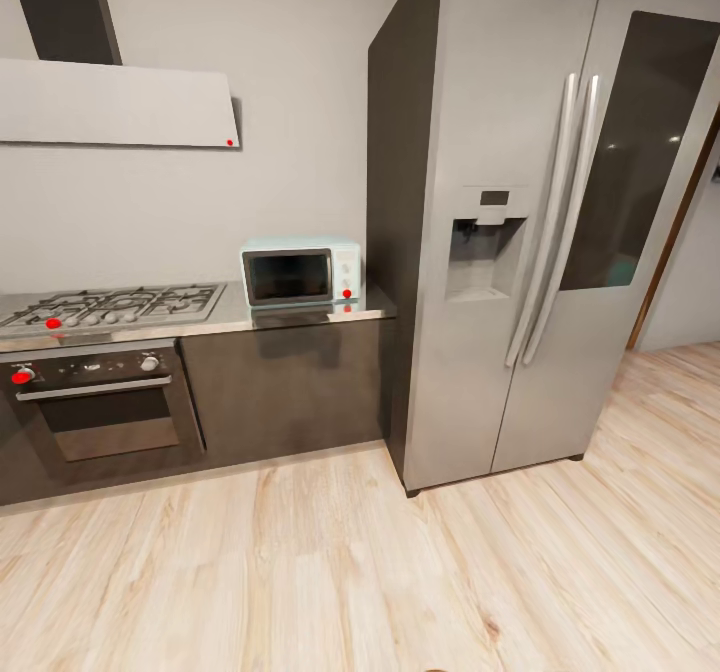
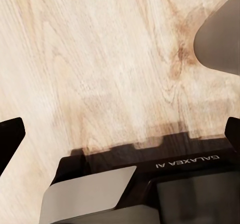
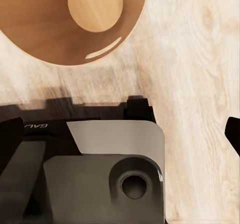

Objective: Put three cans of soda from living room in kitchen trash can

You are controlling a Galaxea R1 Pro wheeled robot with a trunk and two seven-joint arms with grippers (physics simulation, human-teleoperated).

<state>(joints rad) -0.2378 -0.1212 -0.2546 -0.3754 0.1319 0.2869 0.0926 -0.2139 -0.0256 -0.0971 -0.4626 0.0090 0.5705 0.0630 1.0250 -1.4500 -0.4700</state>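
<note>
Right wrist view looks straight down into the round tapered bin with its tan-brown inside (image 3: 45, 29) — it stands on the light wood floor (image 3: 200, 59), and its pale round bottom is bare, with nothing lying in it. The right tool's (image 3: 120, 129) dark fingertips (image 3: 233, 134) sit wide apart, holding nothing. In the left wrist view, the left tool (image 2: 120, 134) is likewise spread above the floorboards — empty. Head view shows the kitchen: a steel double-door fridge (image 1: 520, 252), a pale microwave (image 1: 300, 274) at the grey surface's (image 1: 300, 314) right end, and a red-knobbed oven (image 1: 100, 412).
</note>
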